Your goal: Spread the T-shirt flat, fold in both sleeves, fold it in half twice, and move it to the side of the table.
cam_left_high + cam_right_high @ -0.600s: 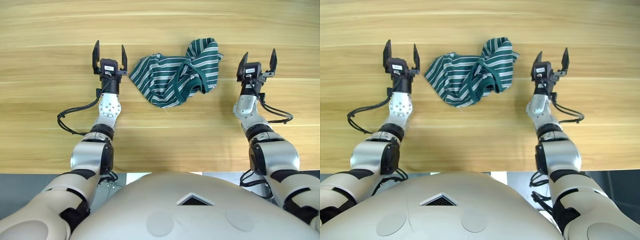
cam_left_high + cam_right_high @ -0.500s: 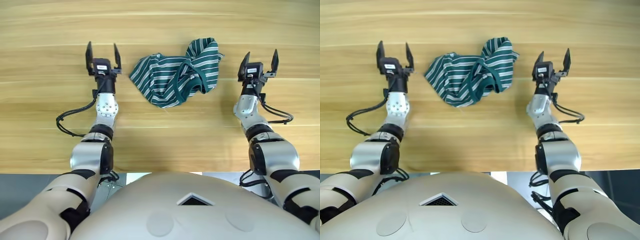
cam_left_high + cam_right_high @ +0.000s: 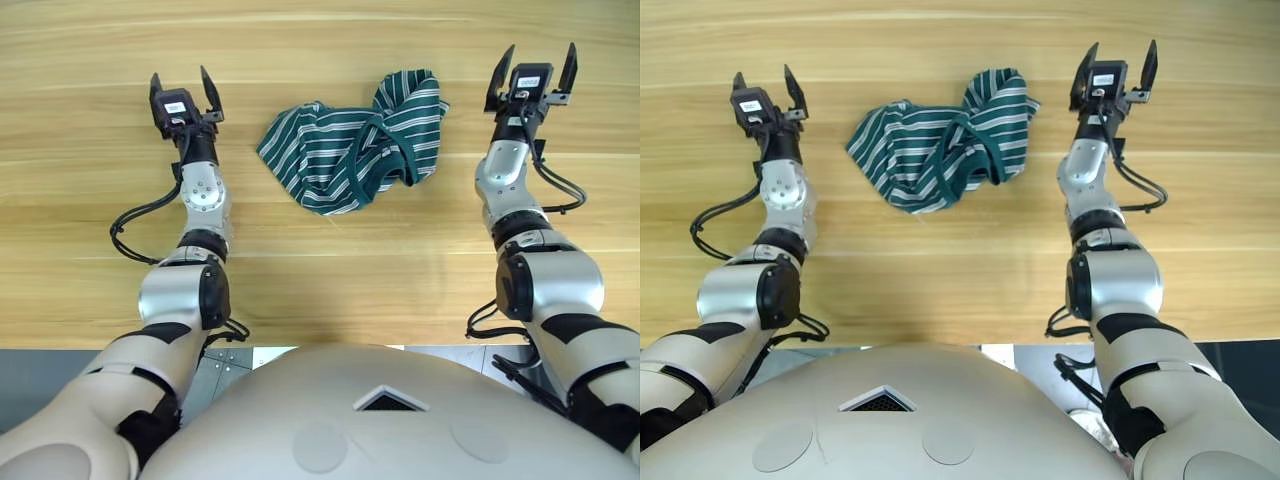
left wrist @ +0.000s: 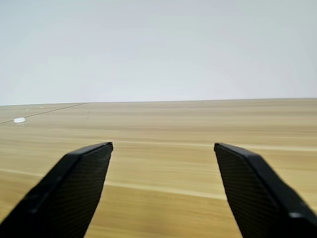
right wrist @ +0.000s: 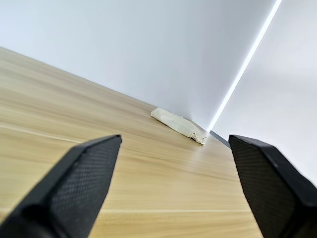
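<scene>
A green T-shirt with white stripes (image 3: 350, 145) lies crumpled in a heap on the wooden table (image 3: 320, 260), between my two arms. My left gripper (image 3: 181, 84) stands open to the left of the shirt, a short gap away, holding nothing. My right gripper (image 3: 533, 68) is open too, just right of the shirt's upper end and level with it. In the wrist views, each gripper's black fingers (image 4: 74, 188) (image 5: 74, 183) are spread wide over bare wood.
A small pale bundle (image 5: 178, 125) lies at the table's far edge by the wall in the right wrist view. A tiny white disc (image 4: 19, 120) rests on the wood far off in the left wrist view. Bare wood surrounds the shirt.
Both arms have stretched farther away from me. The left gripper also slid left, away from the shirt's edge; the right one rose level with the shirt's top. The shirt has not moved.
</scene>
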